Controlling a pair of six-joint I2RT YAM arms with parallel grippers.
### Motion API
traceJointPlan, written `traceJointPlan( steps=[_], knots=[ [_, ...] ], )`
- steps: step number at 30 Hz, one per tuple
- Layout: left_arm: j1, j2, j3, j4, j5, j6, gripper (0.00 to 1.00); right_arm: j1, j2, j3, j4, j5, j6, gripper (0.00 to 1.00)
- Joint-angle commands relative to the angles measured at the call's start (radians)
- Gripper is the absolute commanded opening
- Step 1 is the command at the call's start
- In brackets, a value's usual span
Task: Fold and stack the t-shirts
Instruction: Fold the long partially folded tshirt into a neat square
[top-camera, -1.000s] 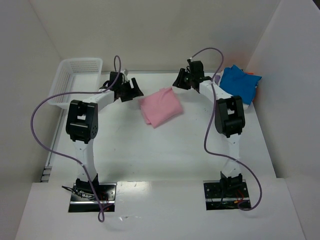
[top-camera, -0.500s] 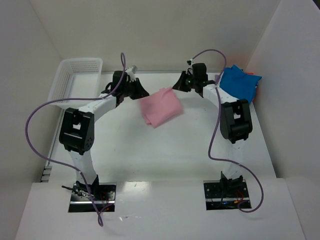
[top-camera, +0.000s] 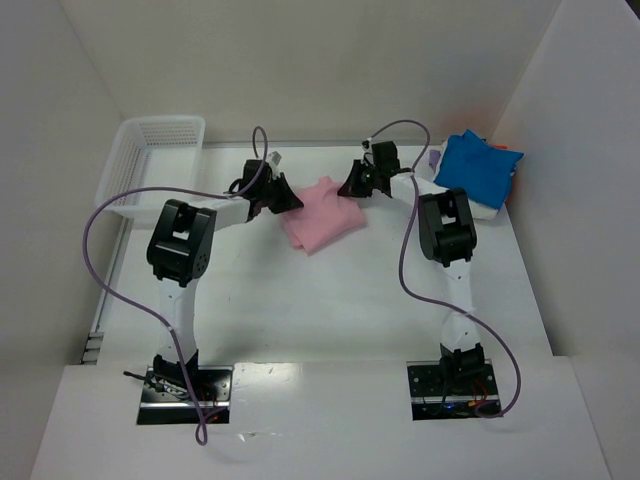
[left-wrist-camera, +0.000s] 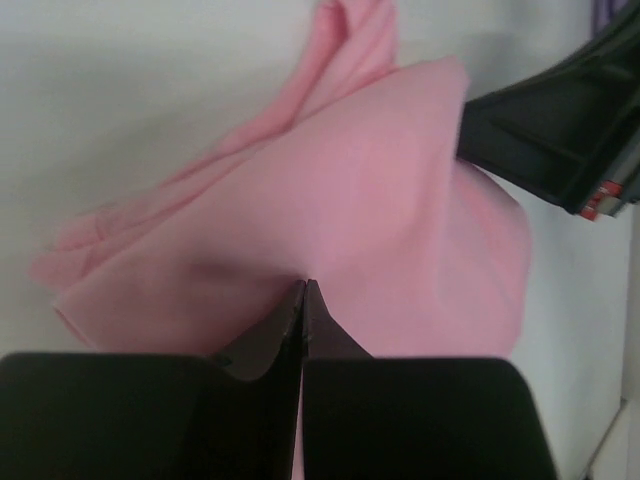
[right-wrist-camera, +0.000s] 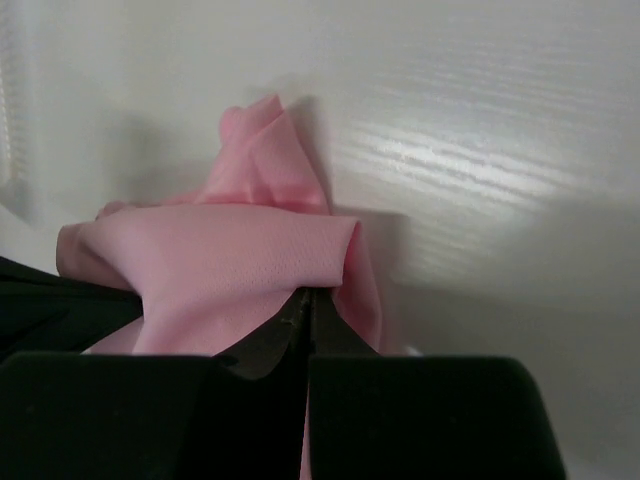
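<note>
Currently I log: pink t-shirt, toward table far edge, pinched tight by left gripper and right gripper.

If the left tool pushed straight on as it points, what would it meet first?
The left tool meets the pink t-shirt it pinches shut; past that, probably the right tool, depth unclear.

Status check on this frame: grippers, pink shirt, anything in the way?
Left gripper shut on pink t-shirt, left edge. Right gripper shut on its far corner. Blue t-shirt aside at right, not in the way.
</note>
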Motion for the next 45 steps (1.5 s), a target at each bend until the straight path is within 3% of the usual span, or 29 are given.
traceJointPlan(
  steps=[1,25,32,36,41,45],
  knots=[
    [0.005,0.044,0.083,0.01,-0.079,-0.021,0.0,0.003,0.045,0.111,-0.02,-0.022,-0.007,0.0],
    [0.048,0.052,0.089,-0.006,-0.272,-0.039,0.01,0.003,0.268,0.509,-0.155,-0.05,-0.013,0.04],
    [0.068,-0.022,0.108,-0.027,-0.284,0.038,0.05,0.003,0.224,0.664,-0.258,-0.016,-0.069,0.07],
    [0.068,-0.09,0.099,0.005,-0.169,0.106,0.17,0.003,0.101,0.614,-0.286,-0.03,-0.089,0.13],
    [0.04,-0.144,0.13,0.005,0.041,0.213,0.5,0.013,-0.125,0.235,-0.133,-0.074,-0.105,0.15],
    [-0.014,-0.144,0.138,-0.027,0.215,0.257,0.63,0.028,-0.223,0.027,-0.085,-0.152,-0.134,0.15]
  ],
)
